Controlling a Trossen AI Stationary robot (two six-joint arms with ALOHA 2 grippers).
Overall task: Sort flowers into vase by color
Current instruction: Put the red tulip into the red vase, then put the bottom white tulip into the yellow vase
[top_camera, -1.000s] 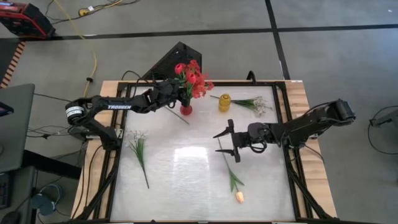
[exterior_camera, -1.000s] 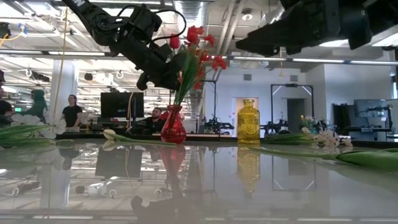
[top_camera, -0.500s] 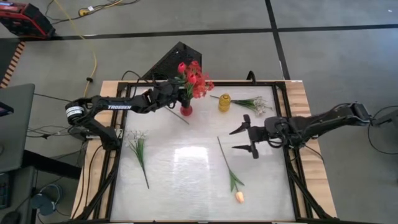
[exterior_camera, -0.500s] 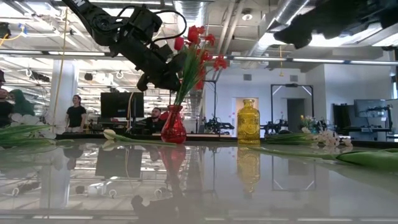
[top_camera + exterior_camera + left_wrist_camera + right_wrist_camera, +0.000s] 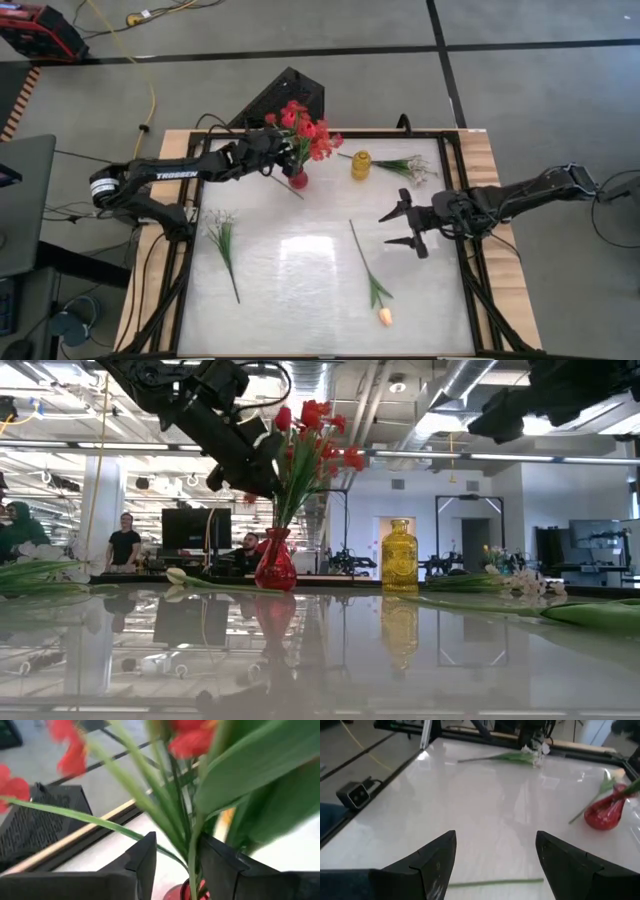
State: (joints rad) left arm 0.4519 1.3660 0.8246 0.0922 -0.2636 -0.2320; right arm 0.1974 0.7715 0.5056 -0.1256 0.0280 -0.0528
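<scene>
Flowers (image 5: 305, 128) with red heads stand bunched in the red vase (image 5: 298, 179) at the table's (image 5: 320, 290) far edge; in the low view their stems (image 5: 288, 495) rise nearly upright and fan slightly, blossoms on top. My left gripper (image 5: 282, 155) sits at these stems above the vase. In the left wrist view my fingers (image 5: 145, 862) stand parted, with stems passing between them; a second ago they were shut, so the grip has been let go. The vase has shifted slightly. My right gripper (image 5: 408, 228) hangs spread wide over the right side, having withdrawn from the peach tulip (image 5: 384, 316), which lies stem toward the yellow vase (image 5: 361, 164). White sprigs (image 5: 222, 233) lie left, pointing near-to-far. Another tulip lies to the left and in front of the red vase.
</scene>
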